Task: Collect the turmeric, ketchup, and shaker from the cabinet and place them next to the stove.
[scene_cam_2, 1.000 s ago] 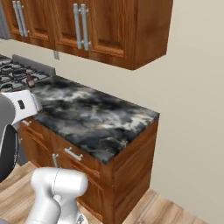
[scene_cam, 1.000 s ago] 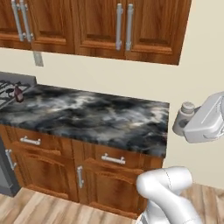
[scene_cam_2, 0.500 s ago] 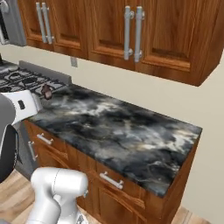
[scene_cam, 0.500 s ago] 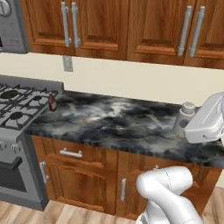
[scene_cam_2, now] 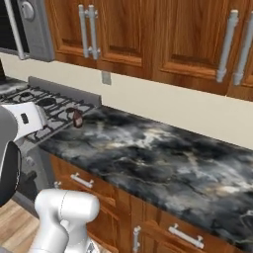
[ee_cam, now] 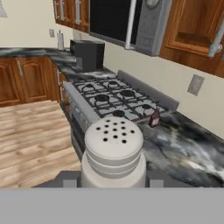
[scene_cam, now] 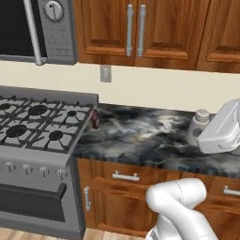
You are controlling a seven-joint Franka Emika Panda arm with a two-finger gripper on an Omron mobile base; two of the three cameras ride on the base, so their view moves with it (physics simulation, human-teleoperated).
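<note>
Your gripper (ee_cam: 113, 183) has its jaws clamped on the small white-grey perforated shaker (ee_cam: 113, 151); the slim dark ketchup bottle (scene_cam: 95, 119) stands beside the grey gas stove (scene_cam: 37, 123).

Glossy white arm (scene_cam: 180, 206); white joints

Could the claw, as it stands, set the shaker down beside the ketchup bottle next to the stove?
Probably yes: the claw grips the white perforated shaker, and bare marbled counter lies open beside the slim dark red ketchup bottle at the grey stove's edge.
</note>
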